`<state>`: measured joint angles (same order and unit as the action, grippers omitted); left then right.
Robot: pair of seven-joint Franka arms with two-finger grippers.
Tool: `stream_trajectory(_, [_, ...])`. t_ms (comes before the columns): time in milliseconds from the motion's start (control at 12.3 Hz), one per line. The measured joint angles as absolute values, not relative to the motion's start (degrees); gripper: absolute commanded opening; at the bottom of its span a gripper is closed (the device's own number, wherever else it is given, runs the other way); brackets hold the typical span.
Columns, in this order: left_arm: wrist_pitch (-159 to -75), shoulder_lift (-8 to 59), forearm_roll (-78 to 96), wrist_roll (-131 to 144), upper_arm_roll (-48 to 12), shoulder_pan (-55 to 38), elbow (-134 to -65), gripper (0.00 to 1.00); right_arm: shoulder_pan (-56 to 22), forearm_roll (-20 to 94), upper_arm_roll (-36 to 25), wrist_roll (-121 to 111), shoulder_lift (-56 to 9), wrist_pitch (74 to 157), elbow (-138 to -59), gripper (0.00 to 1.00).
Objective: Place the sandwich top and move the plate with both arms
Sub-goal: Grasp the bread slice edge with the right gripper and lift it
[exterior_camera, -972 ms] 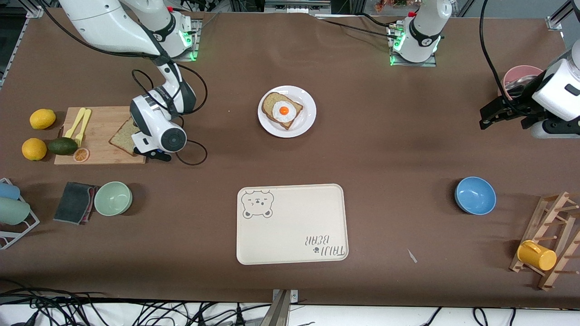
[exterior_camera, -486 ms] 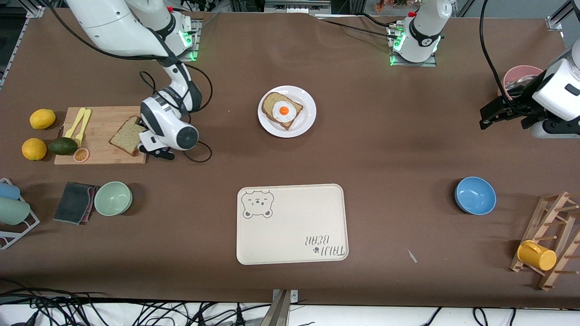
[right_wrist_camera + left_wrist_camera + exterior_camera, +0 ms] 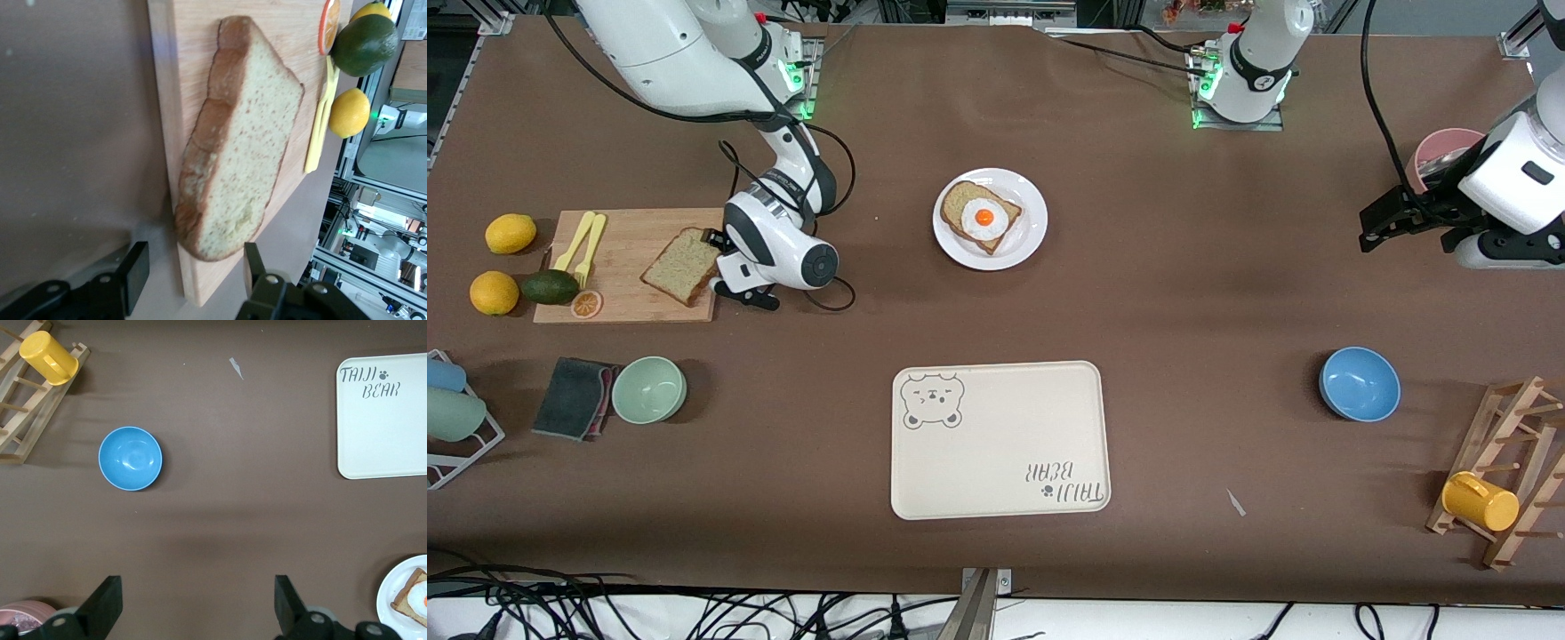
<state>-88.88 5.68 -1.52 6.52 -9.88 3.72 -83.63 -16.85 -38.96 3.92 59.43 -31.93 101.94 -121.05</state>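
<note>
One plain bread slice (image 3: 681,276) lies flat on the board (image 3: 624,264), at its edge toward the plate (image 3: 991,219). Right gripper (image 3: 725,264) sits low at that board edge, fingers (image 3: 133,272) apart, straddling the slice's crust end without clamping it. Plate with egg slice (image 3: 981,218) is well apart, mid-table. Left gripper (image 3: 1383,220) waits with jaws wide, near the pink bowl (image 3: 1440,151).

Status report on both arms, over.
Right gripper open at speckled tan bread slice on wooden board. Left gripper open, waiting. Path clear.
</note>
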Motion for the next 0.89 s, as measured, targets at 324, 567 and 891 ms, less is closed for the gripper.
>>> stream_trajectory(324, [-88.88,5.68,-1.52,6.52,-9.88,3.73,-83.62,1.00,-16.67,-39.39,3.75,59.43,-31.96,101.87,-121.05,0.52])
stream_trajectory(567, [-88.88,5.68,-1.52,6.52,-9.88,3.73,-83.62,1.00,-16.67,-39.90,3.74,59.44,-31.96,101.86,-121.05,0.36])
stream_trajectory(891, [-88.88,5.68,-1.52,6.52,-9.87,3.76,-83.62,1.00,-16.65,-40.66,3.73,59.46,-31.97,101.85,-121.05,0.20])
